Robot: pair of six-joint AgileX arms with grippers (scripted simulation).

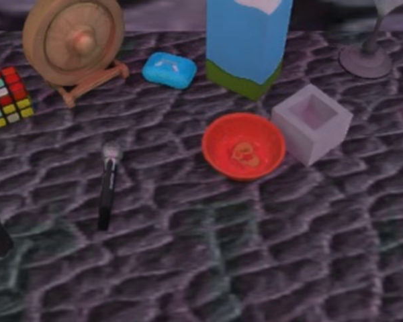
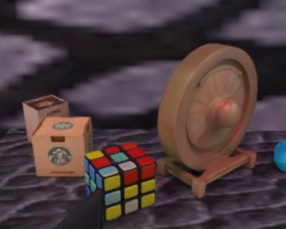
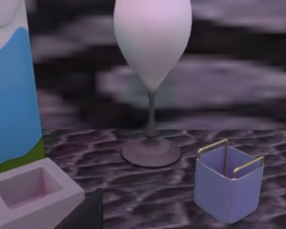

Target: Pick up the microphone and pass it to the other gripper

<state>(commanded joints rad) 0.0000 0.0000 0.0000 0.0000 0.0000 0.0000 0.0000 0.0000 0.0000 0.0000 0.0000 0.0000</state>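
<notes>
Presently, microphone (image 1: 108, 190): flat on the table (image 1: 255, 268), left of centre, mesh head toward 12 o'clock, handle toward 6, untouched. Red bowl (image 1: 243, 146) lies at its 3 o'clock, well apart; wooden wheel (image 1: 74, 41) at its 12; colour cube (image 1: 7, 97) at its 10. Both grippers: whether released or clenched, cannot tell.

No legible text on anything

Your top view looks down at a slant on the tabletop (image 1: 188, 268). Your left wrist view sits low, facing the cube (image 2: 121, 179) and wheel (image 2: 207, 107) at its far-left corner; both show from above too.
</notes>
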